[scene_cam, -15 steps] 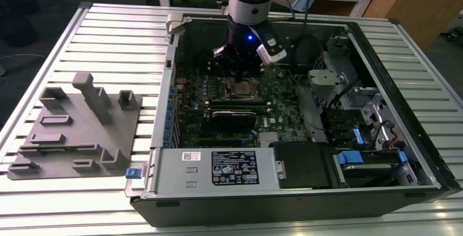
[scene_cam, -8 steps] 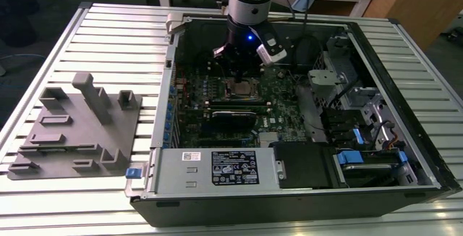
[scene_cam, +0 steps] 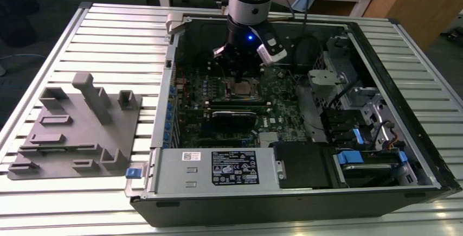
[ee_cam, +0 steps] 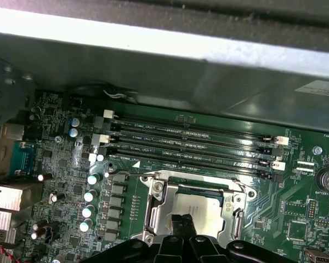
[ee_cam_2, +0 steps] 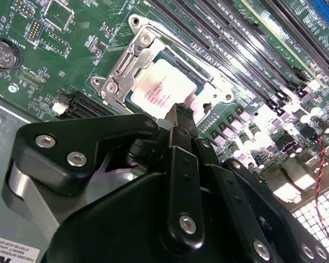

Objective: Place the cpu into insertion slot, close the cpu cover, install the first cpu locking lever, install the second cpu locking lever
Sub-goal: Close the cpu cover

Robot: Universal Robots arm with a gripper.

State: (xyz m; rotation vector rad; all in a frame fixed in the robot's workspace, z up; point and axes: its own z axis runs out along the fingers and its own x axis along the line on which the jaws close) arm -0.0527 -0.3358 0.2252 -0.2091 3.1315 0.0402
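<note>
In the upper centre of the exterior view the arm reaches down into the open computer case [scene_cam: 405,111], which lies on the slatted bench [scene_cam: 87,30]. The tool [ee_cam_2: 181,112] has its fingers drawn together on nothing, the tip just over the cpu [ee_cam_2: 162,90]. The cpu lies flat in the insertion slot [ee_cam_2: 132,100], silvery top up. The cpu cover [ee_cam_2: 126,60] appears to lie down around it, though whether either lever is latched I cannot tell.

The risk, as I judge it, lies in how close the tip is. A push straight down could scratch the chip or load the pins beneath. A sideways drift could catch the cover's edge or strike the memory slots [ee_cam: 192,145] nearby. An unlatched cover could lift.
</note>
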